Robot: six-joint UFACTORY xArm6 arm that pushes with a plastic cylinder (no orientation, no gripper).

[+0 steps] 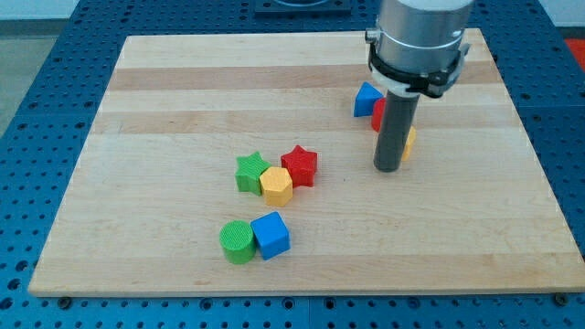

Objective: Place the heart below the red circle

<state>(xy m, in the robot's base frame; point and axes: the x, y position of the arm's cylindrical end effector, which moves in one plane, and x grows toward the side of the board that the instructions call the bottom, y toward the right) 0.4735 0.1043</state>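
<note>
My tip (pixel 388 169) rests on the board at the view's right. A yellow block (pixel 409 143), mostly hidden behind the rod, shows just right of it; its shape cannot be made out. A red block (pixel 377 114), also partly hidden by the rod, sits just above and left of the yellow one; its shape cannot be made out either. A blue block (pixel 366 99) touches the red block on its upper left. The tip is just below and left of the yellow block, close to it.
A green star (pixel 249 172), a yellow hexagon (pixel 276 185) and a red star (pixel 300 165) cluster at the board's middle. A green cylinder (pixel 238 241) and a blue cube (pixel 271 234) sit together below them. The wooden board (pixel 164 100) lies on a blue perforated table.
</note>
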